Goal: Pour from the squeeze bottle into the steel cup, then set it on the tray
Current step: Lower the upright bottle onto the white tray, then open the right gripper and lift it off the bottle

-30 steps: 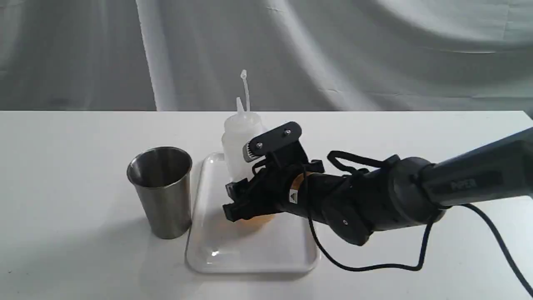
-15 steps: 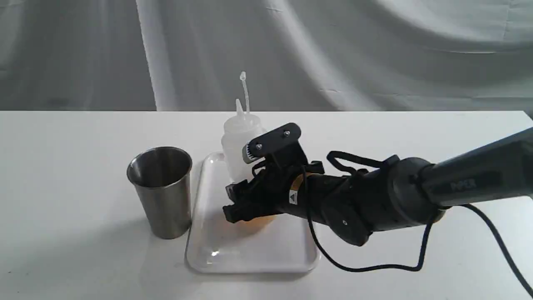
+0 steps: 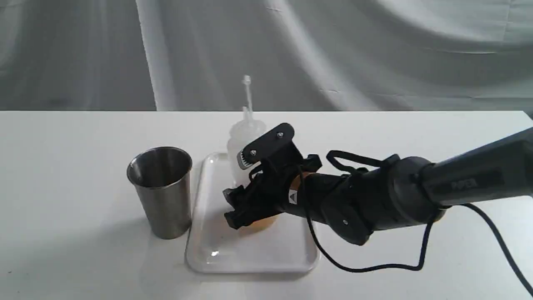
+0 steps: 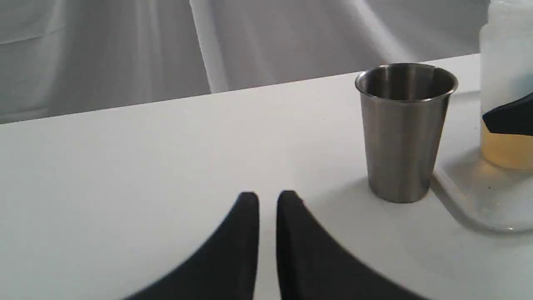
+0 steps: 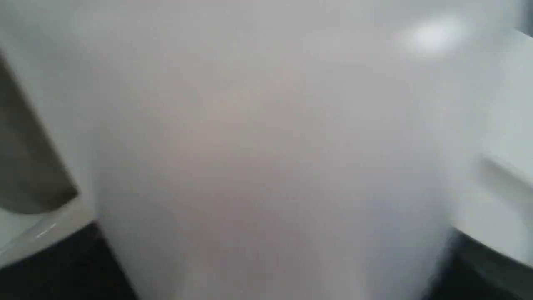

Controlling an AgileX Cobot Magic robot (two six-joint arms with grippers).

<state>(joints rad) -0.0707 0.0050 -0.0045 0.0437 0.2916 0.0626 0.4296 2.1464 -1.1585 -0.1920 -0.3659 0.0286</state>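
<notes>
Straightened now, the squeeze bottle (image 3: 241,135) stands on the tray (image 3: 250,254). The right gripper (image 3: 245,198) straddles it, grip unclear; the left gripper (image 4: 267,200) sits closed, empty.

Right arm (image 3: 458,179) stretched in from the frame's right edge toward the middle, wrist rolled, right gripper (image 3: 238,186) with one finger above the other. Left gripper (image 4: 267,199) was held above the table, fingers nearly touching.

The squeeze bottle (image 5: 266,146) is blurred up close.
</notes>
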